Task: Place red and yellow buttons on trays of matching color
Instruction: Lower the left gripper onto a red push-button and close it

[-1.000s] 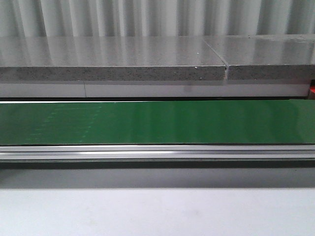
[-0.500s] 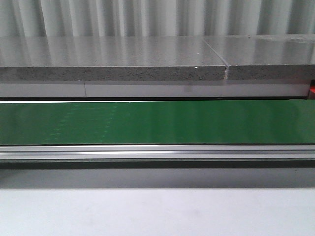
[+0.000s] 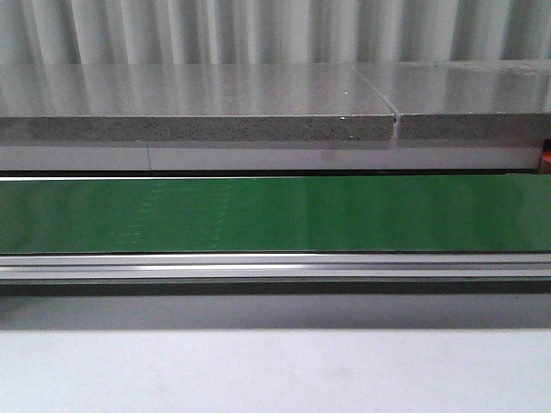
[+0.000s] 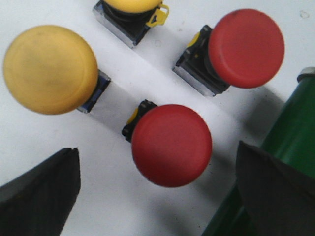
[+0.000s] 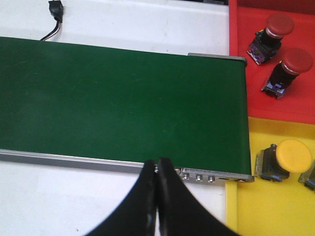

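In the left wrist view, two red buttons (image 4: 171,145) (image 4: 246,46) and two yellow buttons (image 4: 49,69) (image 4: 130,5) stand on the white table. My left gripper (image 4: 157,196) is open above them, with the nearer red button just ahead of the gap between its fingers and untouched. In the right wrist view, the red tray (image 5: 295,105) holds two red buttons (image 5: 278,24) (image 5: 295,61). The yellow tray (image 5: 266,206) holds a yellow button (image 5: 293,156). My right gripper (image 5: 157,164) is shut and empty over the belt's near rail.
The green conveyor belt (image 5: 123,98) ends against both trays and also runs beside the loose buttons (image 4: 290,132). The front view shows the belt (image 3: 275,215) and a grey shelf behind it. A black cable plug (image 5: 55,10) lies beyond the belt.
A faint pale patch on the green belt has drifted to the right in the front view. Nothing else differs.
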{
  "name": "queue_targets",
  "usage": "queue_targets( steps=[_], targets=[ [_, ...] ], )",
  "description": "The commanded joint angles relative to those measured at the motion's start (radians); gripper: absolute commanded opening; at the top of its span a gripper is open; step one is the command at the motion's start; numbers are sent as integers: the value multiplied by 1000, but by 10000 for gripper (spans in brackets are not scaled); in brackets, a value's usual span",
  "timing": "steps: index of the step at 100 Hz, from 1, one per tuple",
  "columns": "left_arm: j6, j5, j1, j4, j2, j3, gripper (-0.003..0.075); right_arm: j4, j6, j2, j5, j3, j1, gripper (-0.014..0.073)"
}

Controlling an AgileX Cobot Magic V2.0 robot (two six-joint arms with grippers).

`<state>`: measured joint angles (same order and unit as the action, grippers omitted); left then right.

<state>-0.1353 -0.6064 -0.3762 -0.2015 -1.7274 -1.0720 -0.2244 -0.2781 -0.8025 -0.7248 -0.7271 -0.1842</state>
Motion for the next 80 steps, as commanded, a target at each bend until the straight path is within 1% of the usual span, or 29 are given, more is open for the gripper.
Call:
queue_targets(
  steps=[1, 32, 40, 59, 80],
  targets=[
    [-4, 51, -2, -10, 31, -30, 606, -4, -8, 8, 52, -27, 5, -67],
    [-4, 95, -2, -25, 31, -30, 606, -4, -8, 8, 52, -27, 5, -67],
    [-4, 102, -2, -27, 31, -30, 589, -4, -8, 8, 52, -27, 5, -67],
    [-4, 102, -2, -28, 31, -30, 501, -4, -8, 8, 52, -27, 5, -67],
    [-4, 102, -2, -29, 31, -30, 343, -4, -8, 8, 52, -27, 5, -67]
  ],
)
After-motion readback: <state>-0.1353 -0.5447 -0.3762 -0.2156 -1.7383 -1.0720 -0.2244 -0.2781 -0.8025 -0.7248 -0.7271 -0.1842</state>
